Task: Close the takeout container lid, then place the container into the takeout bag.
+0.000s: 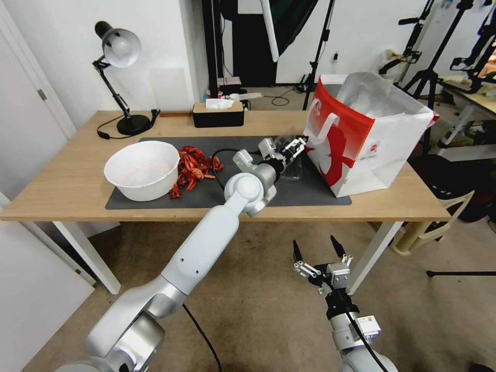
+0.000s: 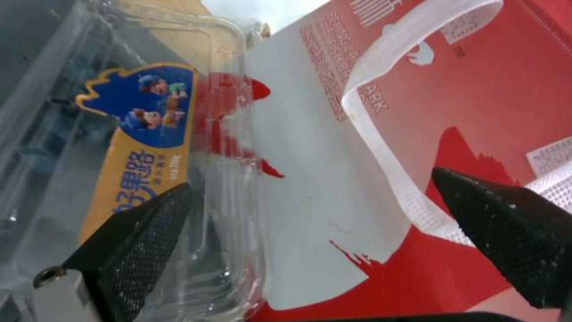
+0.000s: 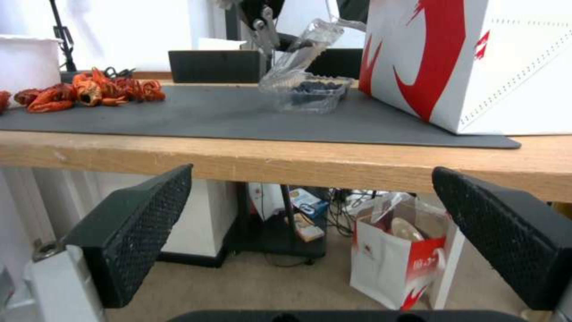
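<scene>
From the head camera, the left pincer (image 1: 295, 146) reaches over the dark mat (image 1: 155, 199) on the wooden worktop (image 1: 62, 186), at the raised lid (image 1: 287, 137) of the takeout container (image 1: 293, 170), which sits on the mat just beside the red-and-white takeout bag (image 1: 369, 139). The right pincer (image 1: 319, 254) hangs spread wide below the worktop's front edge. A white bowl (image 1: 143, 169) and a heap of red crayfish (image 1: 192, 168) lie side by side to the left. At the left wrist, the fingers (image 2: 134, 237) stand wide, one against the clear lid (image 2: 220, 147) with its label, holding nothing; the bag's strap handle (image 2: 381, 147) is close behind. From the right wrist, the lid (image 3: 301, 56) stands tilted over the berry half (image 3: 314, 95). The thin plastic looks light, slippery and easily crushed; a gentle push on the lid's free edge seems wiser than a squeeze.
</scene>
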